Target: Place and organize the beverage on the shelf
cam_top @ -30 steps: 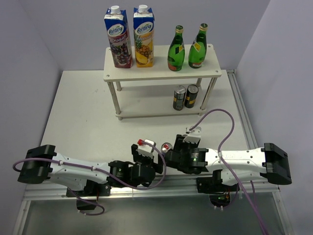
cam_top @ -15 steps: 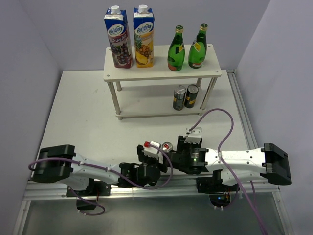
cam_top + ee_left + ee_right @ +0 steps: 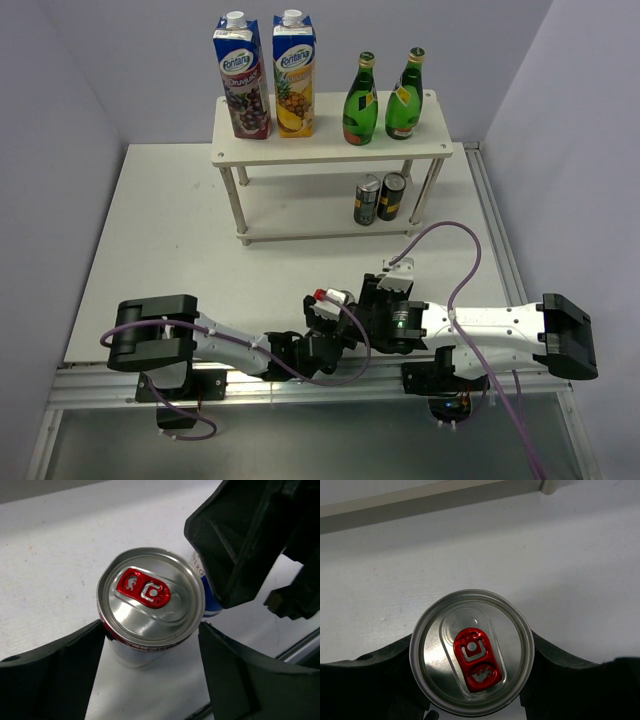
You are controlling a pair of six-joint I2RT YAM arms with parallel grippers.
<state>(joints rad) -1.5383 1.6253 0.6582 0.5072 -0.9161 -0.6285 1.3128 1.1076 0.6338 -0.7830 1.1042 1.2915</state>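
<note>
White tabletop (image 3: 580, 570) spreads under the right wrist view, where we look straight down on the right slim can (image 3: 471, 652). It has a round silver lid with a red tab. The right gripper (image 3: 472, 645) is clamped on it, a black finger pressed to each side.

From the left wrist we see the left slim can (image 3: 150, 600) standing upright on the table between the fingers of the left gripper (image 3: 151, 628). Its lid is silver with a red tab, and a thin red line runs below the rim. Both fingers lie close against its sides, but we cannot tell whether they press it. The right slim can is just behind it, blue and white, half hidden by the right gripper.

From overhead, both grippers meet near the table's front edge, well apart from the shelf (image 3: 330, 152). On its top board stand the left green bottle (image 3: 360, 100) and right green bottle (image 3: 405, 95). The left dark can (image 3: 367, 200) and right dark can (image 3: 391, 196) stand side by side on the lower board.
</note>
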